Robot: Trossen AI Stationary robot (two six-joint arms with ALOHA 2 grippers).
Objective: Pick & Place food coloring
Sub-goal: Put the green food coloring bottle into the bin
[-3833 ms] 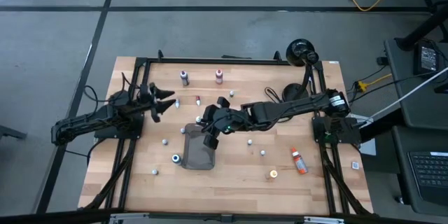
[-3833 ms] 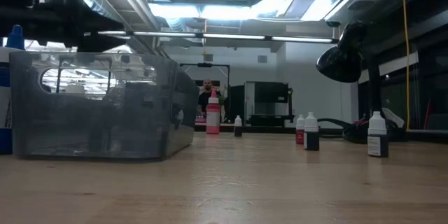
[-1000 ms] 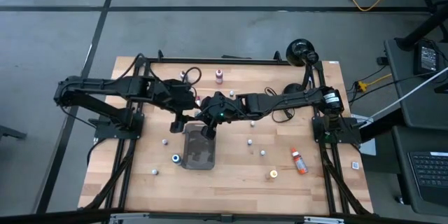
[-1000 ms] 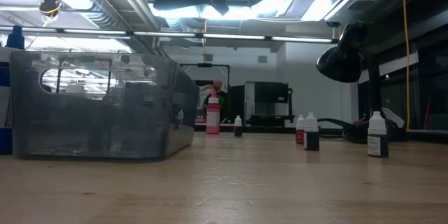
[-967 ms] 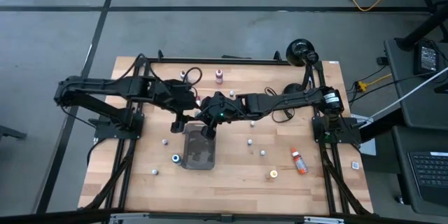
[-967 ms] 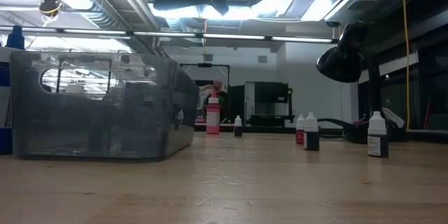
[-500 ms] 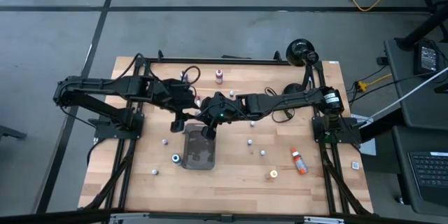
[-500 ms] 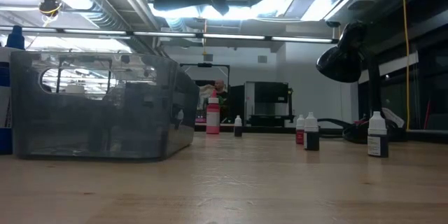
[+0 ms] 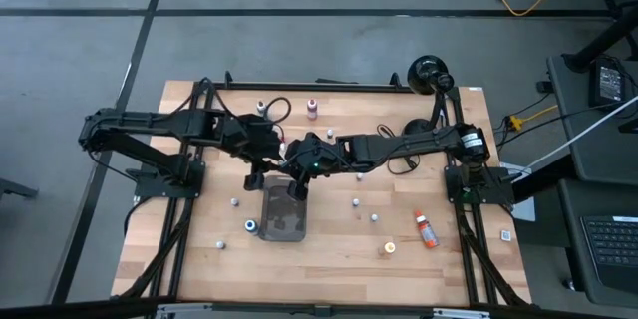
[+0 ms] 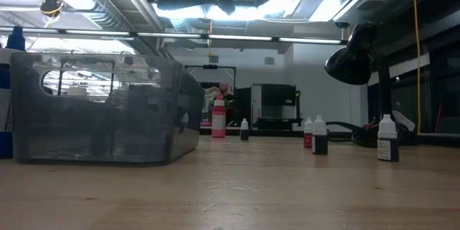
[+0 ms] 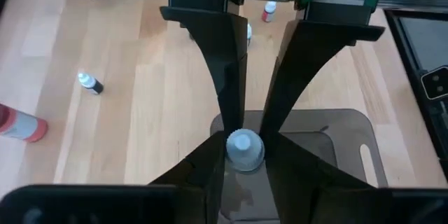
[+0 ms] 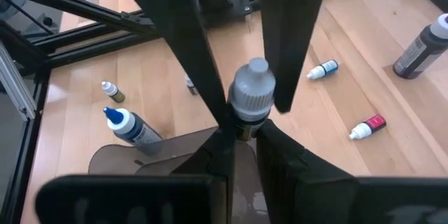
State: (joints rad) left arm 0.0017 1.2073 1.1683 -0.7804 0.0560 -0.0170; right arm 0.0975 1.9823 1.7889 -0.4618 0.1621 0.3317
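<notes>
Pale wooden table (image 9: 329, 259) seen from above, ringed by grey floor, with both dark arms reaching to its centre. From the left edge, the left arm runs to the middle. The left gripper (image 11: 244, 136) straddles the grey-white cap of a small bottle (image 12: 250, 94) held above the far end of the dark grey tray (image 9: 282, 221). Whether its jaws have already clamped that cap cannot be told.

Loose food coloring bottles lie left of the tray: one white-capped (image 9: 235, 200), one near the front edge (image 9: 220, 244), and one just beside the tray's left wall (image 9: 250, 225). Two bottles stand upright toward the far edge (image 9: 261, 108) (image 9: 312, 110).

Centre: the right gripper (image 12: 243, 136) has its jaws clamped on the body of the same small bottle, which stands upright with its cap clear above them. The tray lies directly beneath.

Right of the tray, two white-capped bottles (image 9: 357, 202) (image 9: 375, 217) stand apart on bare wood. Farther right are an orange-red bottle (image 9: 426, 229) lying on its side and an orange-capped one (image 9: 389, 248) near the front. A black lamp head (image 9: 429, 72) sits at the table's far right corner.

In the low view the tray wall (image 10: 100, 108) appears translucent, with further bottles standing in a row to its right.
</notes>
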